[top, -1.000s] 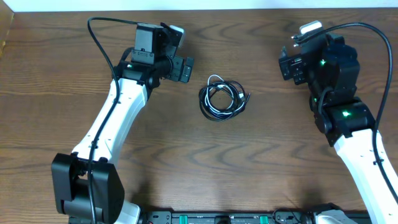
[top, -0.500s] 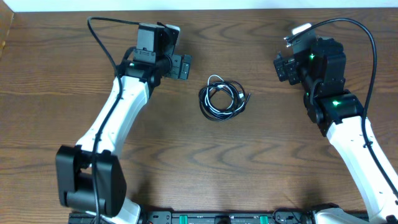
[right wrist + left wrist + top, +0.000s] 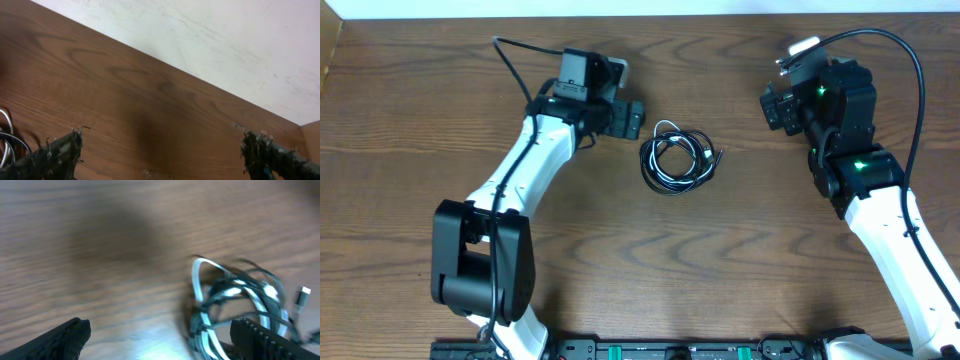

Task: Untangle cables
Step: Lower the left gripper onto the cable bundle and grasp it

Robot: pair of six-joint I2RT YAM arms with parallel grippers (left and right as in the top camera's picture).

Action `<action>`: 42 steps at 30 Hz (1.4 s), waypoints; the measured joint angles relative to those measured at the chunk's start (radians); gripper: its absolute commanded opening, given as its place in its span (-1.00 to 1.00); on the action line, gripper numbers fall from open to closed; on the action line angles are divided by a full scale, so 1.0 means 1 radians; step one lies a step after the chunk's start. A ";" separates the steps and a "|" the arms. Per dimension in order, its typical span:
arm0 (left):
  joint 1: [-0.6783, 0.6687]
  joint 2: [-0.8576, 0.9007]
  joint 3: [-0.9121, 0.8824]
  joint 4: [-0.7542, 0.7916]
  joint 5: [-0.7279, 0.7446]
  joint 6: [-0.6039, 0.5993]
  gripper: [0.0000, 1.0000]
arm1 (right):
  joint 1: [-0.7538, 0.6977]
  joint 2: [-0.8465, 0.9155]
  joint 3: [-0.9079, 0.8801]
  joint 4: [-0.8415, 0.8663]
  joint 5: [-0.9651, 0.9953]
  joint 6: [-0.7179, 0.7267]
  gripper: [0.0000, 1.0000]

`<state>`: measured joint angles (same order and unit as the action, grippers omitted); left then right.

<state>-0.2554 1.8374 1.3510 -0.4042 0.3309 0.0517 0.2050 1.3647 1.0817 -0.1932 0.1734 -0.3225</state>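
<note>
Just Beside the Coil, Both Claws Wide and Empty

The left gripper (image 3: 630, 119) stood with its jaws spread wide and gripped nothing. In its blurred wrist view the two dark fingers (image 3: 60, 339) sat at the lower corners, with wood grain between them. Just ahead of it, toward one finger, lay the cables (image 3: 677, 160): black cords and a white cord (image 3: 197, 280) wound together into one loose coil, flat on the table (image 3: 620, 260). A small plug end (image 3: 302, 296) poked out at the coil's outer edge. From overhead the gripper was near the coil but not touching it.

The right gripper (image 3: 778, 105) was likewise spread wide and held nothing, its worn fingers (image 3: 57, 155) hanging over bare wood. It sat well apart from the coil, on the opposite side from the left arm. Only a sliver of cord showed at the left edge of its wrist view. Beyond its fingers the tabletop ran to a pale surface (image 3: 225, 40) past the table's edge.
</note>
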 measured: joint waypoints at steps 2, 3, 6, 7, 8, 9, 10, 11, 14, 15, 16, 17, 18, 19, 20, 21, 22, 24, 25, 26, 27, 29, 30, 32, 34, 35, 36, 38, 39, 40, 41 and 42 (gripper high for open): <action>-0.014 0.000 0.000 -0.019 0.039 0.000 0.89 | 0.000 0.002 0.000 0.000 0.000 0.000 0.99; -0.020 0.000 0.000 -0.036 0.054 0.000 0.88 | 0.000 0.002 0.000 0.000 0.000 0.000 0.99; -0.026 0.000 0.000 -0.101 0.085 -0.002 0.78 | 0.000 0.003 0.000 -0.001 0.000 0.000 0.98; -0.026 0.001 0.000 -0.115 0.088 -0.001 0.76 | 0.000 0.003 0.000 0.000 0.000 0.000 0.99; -0.025 0.002 0.000 -0.128 0.092 0.000 0.75 | 0.000 0.003 0.000 0.000 0.000 0.000 0.99; -0.025 0.003 0.000 -0.143 0.095 0.000 0.75 | 0.000 0.003 0.000 0.000 0.000 0.000 0.99; -0.025 0.005 0.000 -0.158 0.098 0.001 0.76 | 0.000 0.003 0.000 0.000 0.000 0.000 0.98; -0.025 0.007 0.000 -0.173 0.101 0.001 0.76 | 0.000 0.003 0.000 0.000 0.000 0.000 0.98; -0.025 0.015 0.000 -0.196 0.112 0.007 0.77 | 0.000 0.003 0.000 0.000 0.000 0.000 0.99; -0.025 0.019 0.000 -0.196 0.113 0.008 0.77 | 0.000 0.003 0.000 0.000 0.000 0.000 0.99; -0.025 0.023 0.000 -0.196 0.114 0.009 0.77 | 0.000 0.003 0.000 0.000 0.000 0.000 0.99; -0.025 0.027 0.000 -0.194 0.116 0.011 0.77 | 0.000 0.003 0.000 -0.001 0.000 0.000 0.99; -0.025 0.032 0.000 -0.192 0.116 0.013 0.78 | 0.000 0.003 0.000 -0.001 0.000 0.000 0.99; -0.025 0.036 0.000 -0.190 0.116 0.014 0.78 | 0.000 0.003 0.000 -0.001 0.000 0.000 0.99; -0.025 0.040 0.000 -0.190 0.116 0.016 0.79 | 0.000 0.003 0.000 -0.001 0.000 0.000 0.99; -0.025 0.047 0.000 -0.190 0.116 0.016 0.79 | 0.000 0.003 0.000 -0.001 0.000 0.000 0.98; -0.025 0.055 0.000 -0.190 0.116 0.016 0.78 | 0.000 0.003 0.000 0.000 0.000 -0.001 0.99; -0.026 0.075 0.000 -0.190 0.116 0.020 0.78 | 0.000 0.003 0.000 0.000 0.000 0.000 0.99; -0.026 0.086 0.000 -0.189 0.116 0.021 0.79 | 0.000 0.003 0.000 0.000 0.000 0.000 0.99; -0.027 0.099 0.000 -0.189 0.116 0.023 0.79 | 0.000 0.003 0.000 0.001 0.000 -0.001 0.98; -0.027 0.112 0.000 -0.185 0.116 0.023 0.78 | 0.000 0.003 0.000 0.002 0.000 0.000 0.98; -0.031 0.135 0.000 -0.175 0.116 0.024 0.79 | 0.000 0.003 0.000 0.005 0.000 -0.001 0.98; -0.033 0.142 0.000 -0.167 0.116 0.024 0.79 | 0.000 0.003 0.000 0.005 0.000 -0.001 0.99; -0.042 0.153 0.000 -0.159 0.116 0.024 0.78 | 0.000 0.003 0.000 0.006 0.000 -0.001 0.98; -0.050 0.154 0.000 -0.152 0.116 0.024 0.79 | 0.000 0.003 0.000 0.008 0.000 -0.002 0.99; -0.054 0.154 0.000 -0.148 0.115 0.023 0.78 | 0.000 0.003 0.000 0.008 0.000 -0.003 0.99; -0.056 0.154 0.000 -0.147 0.115 0.023 0.78 | 0.000 0.003 0.000 0.008 0.000 -0.003 0.98; -0.063 0.154 0.000 -0.147 0.110 0.023 0.77 | 0.000 0.003 0.000 0.008 0.000 -0.003 0.98; -0.066 0.154 0.000 -0.145 0.108 0.023 0.77 | 0.000 0.003 0.000 0.008 0.000 -0.004 0.99; -0.069 0.154 0.000 -0.143 0.108 0.023 0.78 | 0.000 0.003 0.000 0.007 0.000 -0.003 0.99; -0.072 0.154 0.000 -0.141 0.108 0.023 0.78 | 0.000 0.003 0.000 0.007 0.000 -0.003 0.99; -0.075 0.154 0.000 -0.140 0.106 0.023 0.77 | 0.000 0.003 0.000 0.007 0.000 -0.003 0.98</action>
<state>-0.3305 1.9919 1.3510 -0.5438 0.4374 0.0742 0.2050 1.3678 1.0817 -0.1860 0.1734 -0.3260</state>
